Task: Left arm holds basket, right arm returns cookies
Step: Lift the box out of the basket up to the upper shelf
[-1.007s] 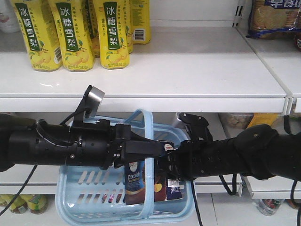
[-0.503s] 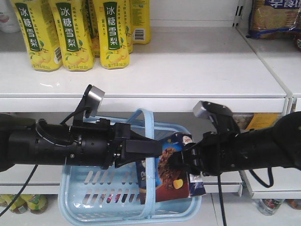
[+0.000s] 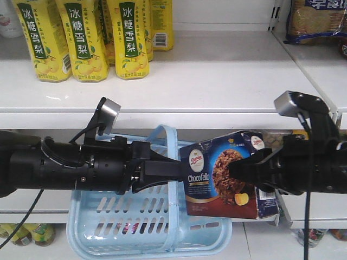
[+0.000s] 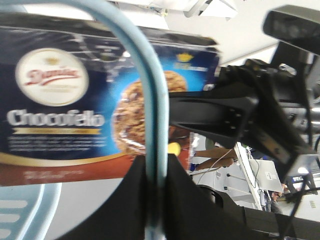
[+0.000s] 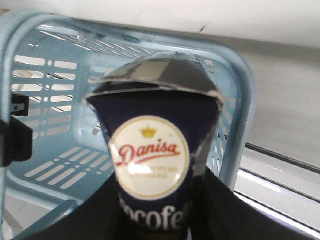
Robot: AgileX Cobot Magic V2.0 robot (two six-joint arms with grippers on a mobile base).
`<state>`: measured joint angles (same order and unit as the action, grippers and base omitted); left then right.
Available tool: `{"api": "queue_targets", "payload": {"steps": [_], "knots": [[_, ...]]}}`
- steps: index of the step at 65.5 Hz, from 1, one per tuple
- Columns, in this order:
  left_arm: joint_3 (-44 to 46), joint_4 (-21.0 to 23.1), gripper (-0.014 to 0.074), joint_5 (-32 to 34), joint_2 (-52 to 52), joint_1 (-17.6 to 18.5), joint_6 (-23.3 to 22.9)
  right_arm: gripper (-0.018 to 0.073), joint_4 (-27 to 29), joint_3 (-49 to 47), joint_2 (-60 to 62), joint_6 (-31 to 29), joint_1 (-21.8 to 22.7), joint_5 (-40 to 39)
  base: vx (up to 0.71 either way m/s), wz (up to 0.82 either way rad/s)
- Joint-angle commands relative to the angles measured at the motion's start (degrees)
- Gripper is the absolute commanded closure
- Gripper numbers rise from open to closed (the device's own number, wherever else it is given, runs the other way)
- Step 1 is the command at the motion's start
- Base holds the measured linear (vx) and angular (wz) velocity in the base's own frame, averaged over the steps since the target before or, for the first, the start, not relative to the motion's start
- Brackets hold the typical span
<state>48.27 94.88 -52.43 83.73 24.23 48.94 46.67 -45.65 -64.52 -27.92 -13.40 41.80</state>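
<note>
Right gripper (image 3: 241, 174) pinches cookie box (image 3: 206, 181), which hangs clear of basket (image 3: 135, 219) at its 2 o'clock. Left gripper (image 3: 172, 172) is clamped on basket handle (image 3: 173, 151). Step: raise box toward shelf (image 3: 227, 76) at 12 o'clock. Keep box level, clear shelf front, hold basket steady.

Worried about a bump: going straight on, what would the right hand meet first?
Likely the basket, which lies right beyond the cookie box that the right hand holds; depth is unclear.
</note>
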Motion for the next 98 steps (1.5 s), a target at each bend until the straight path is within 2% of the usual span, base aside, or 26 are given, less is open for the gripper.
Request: {"api": "queue_targets", "payload": {"steps": [1,20,29,40,49,61,72,86,98], "knots": [[2.08,7.09,0.0599,-1.92,-2.41,0.19,0.81,0.0464,1.12,-1.83,4.65,1.00,1.98,0.80,0.00,0.00],[2.08,7.09,0.0599,-1.92,-2.41,0.19,0.81,0.0464,1.07,-2.72,13.78,1.42,7.30,4.36,0.00,0.00],[2.08,7.09,0.0599,-1.92,-2.41,0.19,0.81,0.0464,0.49,-7.12,15.75,1.90,8.87,8.04,0.00,0.00],[2.08,7.09,0.0599,-1.92,-2.41,0.19,0.81,0.0464,-0.47,-14.79,15.64,3.79,8.80,6.71,0.00,0.00],[2.08,7.09,0.0599,-1.92,-2.41,0.19,0.81,0.0464,-1.41,-19.01,15.30,4.51,8.80,2.65,0.00,0.00],[2.08,7.09,0.0599,-1.92,-2.41,0.19,0.81,0.0464,-7.12,-21.80,13.30,6.78,8.80,-4.74,0.00,0.00],[2.08,7.09,0.0599,-1.92,-2.41,0.19,0.81,0.0464,-10.81,-21.79,9.24,6.90,8.80,-15.30,0.00,0.00],[2.08,7.09,0.0599,-1.92,-2.41,0.19,0.81,0.0464,-12.59,-21.79,1.02,6.79,8.80,-25.70,0.00,0.00],[2.08,7.09,0.0599,-1.92,-2.41,0.19,0.81,0.0462,-13.28,-21.79,-6.65,5.92,8.80,-30.06,0.00,0.00]]}}
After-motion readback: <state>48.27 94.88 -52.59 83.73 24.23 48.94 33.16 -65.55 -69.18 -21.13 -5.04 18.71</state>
